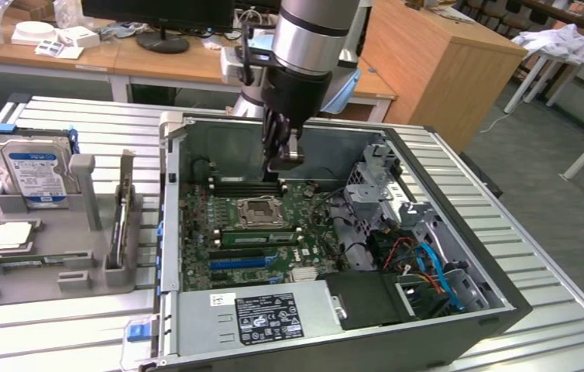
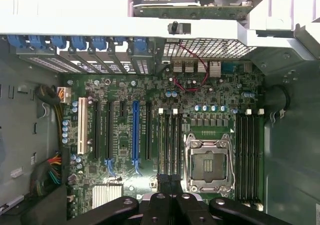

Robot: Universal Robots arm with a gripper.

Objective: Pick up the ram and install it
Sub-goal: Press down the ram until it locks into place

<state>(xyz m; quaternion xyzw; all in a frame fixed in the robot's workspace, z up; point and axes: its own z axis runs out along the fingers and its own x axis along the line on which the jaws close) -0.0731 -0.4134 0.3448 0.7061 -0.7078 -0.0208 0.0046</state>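
The black metal claw point(image 1: 286, 161) hangs inside the open grey steel computer case point(image 1: 478, 310), its fingers pressed narrow together, nothing visibly between them, high above the green motherboard point(image 2: 125, 130) near the square silver processor socket point(image 2: 207, 164). One ram point(image 1: 118, 225), a thin green stick, stands on edge in the grey moulded holder point(image 1: 34, 267) on the ribbed metal tabletop point(image 1: 44, 333) beside the case. One silver hard drive point(image 1: 32, 170) stands in that holder.
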